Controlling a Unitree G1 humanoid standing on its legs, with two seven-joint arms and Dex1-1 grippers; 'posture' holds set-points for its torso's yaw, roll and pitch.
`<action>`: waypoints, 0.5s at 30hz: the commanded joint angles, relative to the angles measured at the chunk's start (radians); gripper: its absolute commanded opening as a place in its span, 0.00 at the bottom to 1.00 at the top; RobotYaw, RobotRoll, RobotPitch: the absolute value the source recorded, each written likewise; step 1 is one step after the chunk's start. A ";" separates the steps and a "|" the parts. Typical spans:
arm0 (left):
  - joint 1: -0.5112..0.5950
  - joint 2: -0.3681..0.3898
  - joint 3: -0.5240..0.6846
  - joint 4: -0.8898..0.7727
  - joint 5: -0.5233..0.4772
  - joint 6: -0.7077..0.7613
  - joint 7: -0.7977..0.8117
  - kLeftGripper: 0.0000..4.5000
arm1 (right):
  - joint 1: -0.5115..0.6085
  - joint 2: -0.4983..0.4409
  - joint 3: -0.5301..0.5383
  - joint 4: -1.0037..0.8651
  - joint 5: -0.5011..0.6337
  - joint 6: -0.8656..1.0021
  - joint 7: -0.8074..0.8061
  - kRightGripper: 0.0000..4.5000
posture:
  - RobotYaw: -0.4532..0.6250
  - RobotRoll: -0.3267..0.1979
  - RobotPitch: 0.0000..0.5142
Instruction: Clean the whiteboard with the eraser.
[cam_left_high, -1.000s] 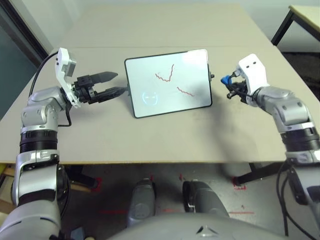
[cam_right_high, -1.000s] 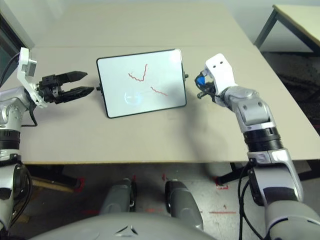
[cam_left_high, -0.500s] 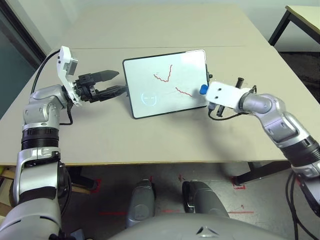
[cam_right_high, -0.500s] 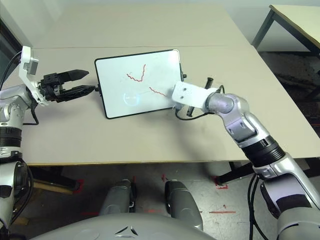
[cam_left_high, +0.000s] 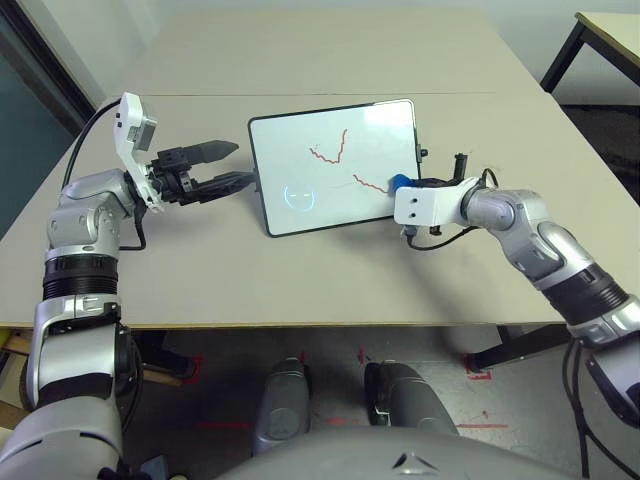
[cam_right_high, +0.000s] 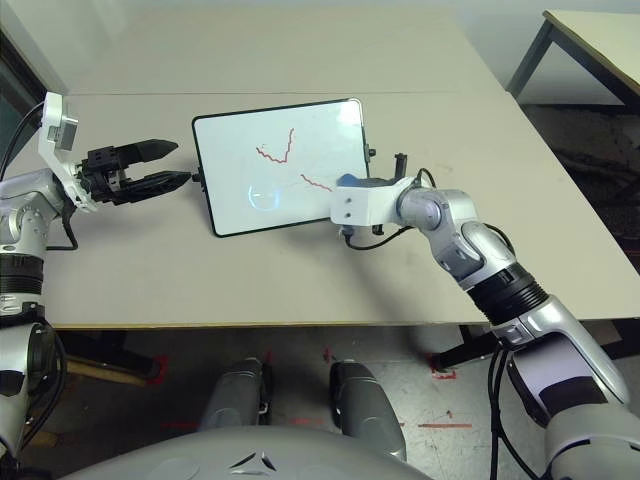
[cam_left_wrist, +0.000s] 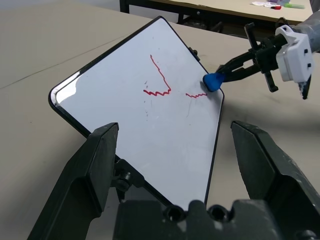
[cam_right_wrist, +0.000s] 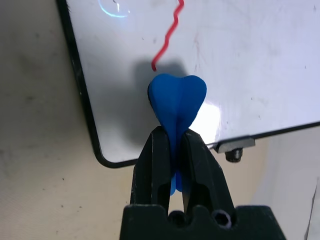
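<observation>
The whiteboard lies tilted on the table with two red squiggles on it. My right gripper is shut on the blue eraser, squeezing its middle. The eraser sits at the right end of the lower squiggle, near the board's right edge; whether it presses on the surface I cannot tell. Just left of the board's left edge, my left gripper hovers open with nothing between its fingers.
The beige table has bare room around the board, in front and behind. A second table stands off to the back right. The near table edge runs just below both forearms.
My right arm has swung in from the right of the board, carrying the eraser onto its right part by the lower squiggle. The left arm has stayed put.
</observation>
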 joint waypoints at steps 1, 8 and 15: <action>0.003 -0.001 -0.011 0.006 0.011 -0.009 0.002 1.00 | 0.024 0.006 -0.002 -0.031 -0.014 0.001 0.027 0.02 | 0.63 0.62 0.15; 0.010 -0.007 -0.003 -0.001 0.005 -0.013 0.018 1.00 | 0.022 0.030 0.004 -0.021 -0.049 -0.008 0.037 0.02 | 0.63 0.62 0.16; 0.024 -0.006 0.003 -0.015 -0.004 -0.007 0.027 1.00 | -0.020 0.062 0.031 0.041 -0.112 -0.057 0.019 0.02 | 0.64 0.62 0.16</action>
